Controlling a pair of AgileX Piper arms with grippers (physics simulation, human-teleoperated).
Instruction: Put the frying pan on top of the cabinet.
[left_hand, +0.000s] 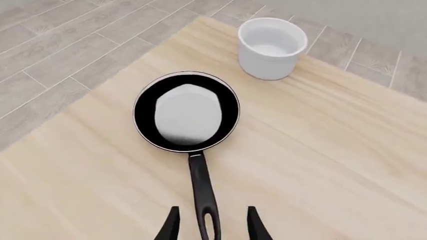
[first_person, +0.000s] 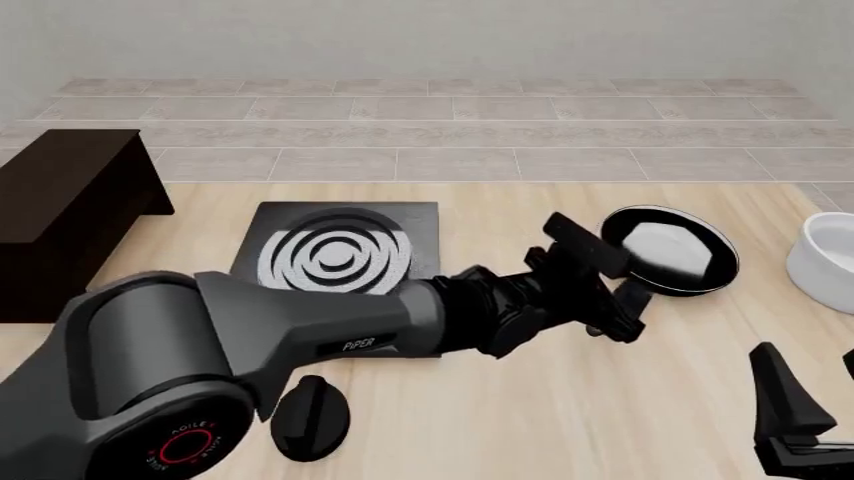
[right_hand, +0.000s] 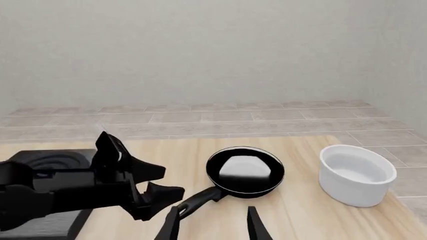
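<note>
The frying pan (left_hand: 187, 111) lies flat on the pale wooden desk (left_hand: 320, 150), right of the middle in the front view, with its handle pointing back toward the left gripper (left_hand: 212, 224). In the left wrist view the end of the handle, with its hole, sits between the two dark fingers (left_hand: 169, 227), which stand spread on either side of it with a gap on each side; they do not appear to touch it and hold nothing.

The front view shows what the wrist views do not: the cabinet (first_person: 67, 215) standing at the far left of the desk, well apart from the pan, and the left arm (first_person: 334, 340) reaching across in front of a flat black slab with white rings (first_person: 340, 262). A dark round knob (first_person: 311, 418) lies near the arm's base. There the arm's wrist hides the pan handle.

The right wrist view shows the left gripper from the side, close to the handle's end, and a white bowl (right_hand: 357, 175) just beside the pan on the desk. The right gripper (right_hand: 212, 224) hangs low at the near right, its fingers parted and empty, apart from the pan.
</note>
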